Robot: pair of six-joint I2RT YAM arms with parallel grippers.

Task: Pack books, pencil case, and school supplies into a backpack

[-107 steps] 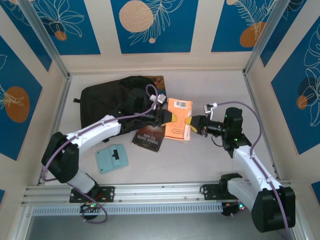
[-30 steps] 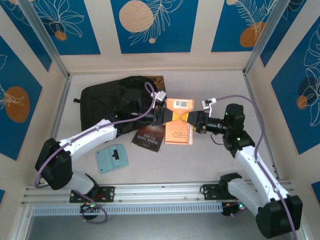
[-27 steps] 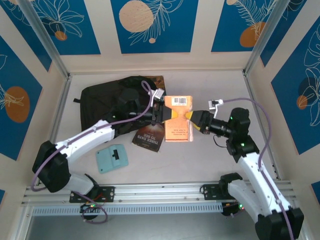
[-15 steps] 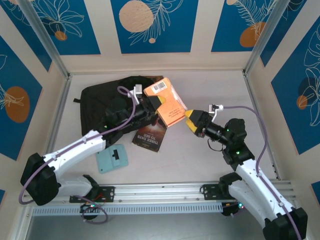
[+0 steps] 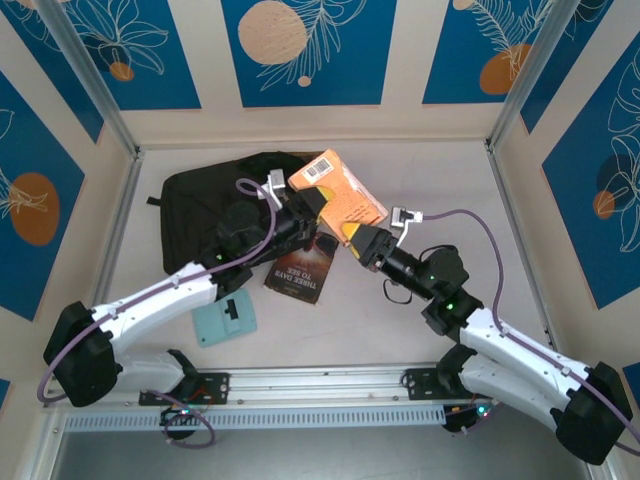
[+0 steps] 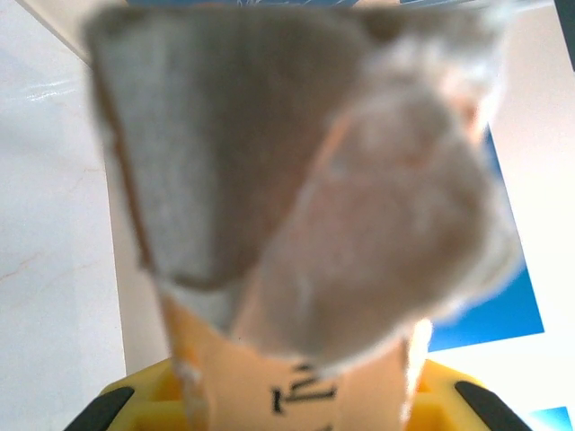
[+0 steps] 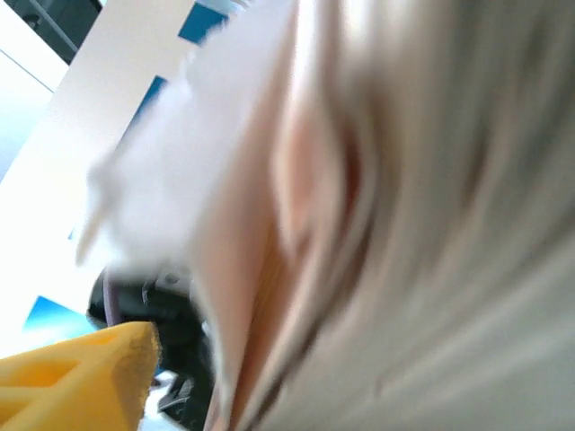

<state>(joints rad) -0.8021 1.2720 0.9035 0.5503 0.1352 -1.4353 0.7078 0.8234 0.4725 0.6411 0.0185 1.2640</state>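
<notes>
Your left gripper [image 5: 319, 205] clamped the thin orange paperback [image 5: 350, 198] (barcode label [image 5: 318, 170] beyond its tip); I couldn't tell whether your right gripper [image 5: 359, 240] gripped.

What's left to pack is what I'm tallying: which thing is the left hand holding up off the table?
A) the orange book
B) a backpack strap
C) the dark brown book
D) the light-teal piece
A: the left hand is shut on the orange book, which is tilted up off the table, while the dark brown book and the light-teal piece lie flat.
</notes>
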